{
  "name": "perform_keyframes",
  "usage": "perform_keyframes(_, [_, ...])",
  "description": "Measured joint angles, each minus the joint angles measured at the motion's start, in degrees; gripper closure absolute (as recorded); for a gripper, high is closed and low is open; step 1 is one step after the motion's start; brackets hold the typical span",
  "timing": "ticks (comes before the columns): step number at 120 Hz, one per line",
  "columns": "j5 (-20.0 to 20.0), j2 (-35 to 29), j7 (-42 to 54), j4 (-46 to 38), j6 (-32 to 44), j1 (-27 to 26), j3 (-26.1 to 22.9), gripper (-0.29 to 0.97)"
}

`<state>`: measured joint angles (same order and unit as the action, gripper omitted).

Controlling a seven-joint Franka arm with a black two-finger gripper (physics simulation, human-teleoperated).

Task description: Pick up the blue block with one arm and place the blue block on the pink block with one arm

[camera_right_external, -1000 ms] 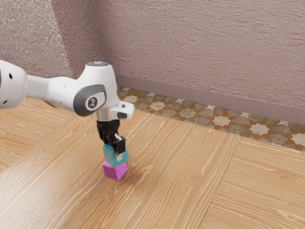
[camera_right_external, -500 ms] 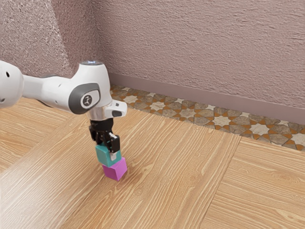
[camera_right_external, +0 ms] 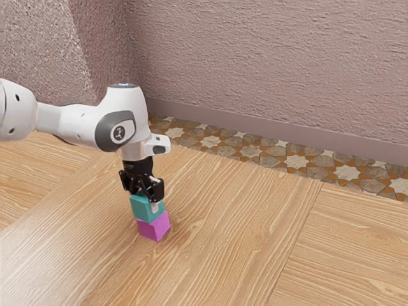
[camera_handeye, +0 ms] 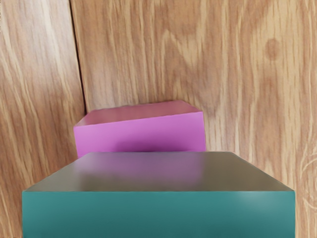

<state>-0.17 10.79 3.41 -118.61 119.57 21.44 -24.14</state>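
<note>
The blue block (camera_right_external: 144, 208), teal in colour, is held between the fingers of my black gripper (camera_right_external: 146, 199), which is shut on it. It sits right over the pink block (camera_right_external: 155, 227) on the wooden table, offset a little toward the exterior view's left; whether the two touch I cannot tell. In the wrist view the blue block (camera_handeye: 158, 198) is just under my hand, and the pink block (camera_handeye: 141, 130) sticks out from beneath it on one side.
The wooden table (camera_right_external: 242, 242) spreads wide around the two blocks. A patterned tile floor strip (camera_right_external: 287, 159) and a rough plaster wall (camera_right_external: 268, 57) lie behind it.
My hand has carried the blue block toward the exterior view's left, from centred over the pink block to slightly off it. The pink block has stayed put.
</note>
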Motion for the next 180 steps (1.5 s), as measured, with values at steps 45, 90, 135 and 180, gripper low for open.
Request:
perform_keyframes(45, [0.5, 0.9, -2.8, 0.9, 0.0, 0.0, 0.1, 0.28])
perform_keyframes(90, [0.8, 1.8, -3.9, 2.5, 0.0, 0.1, 0.2, 0.28])
perform_keyframes(135, [1.0, 2.8, -2.5, 2.5, 0.0, -0.5, 0.2, 0.28])
perform_keyframes(180, [1.0, 2.8, -1.2, 2.5, 0.1, 0.2, 0.3, 0.27])
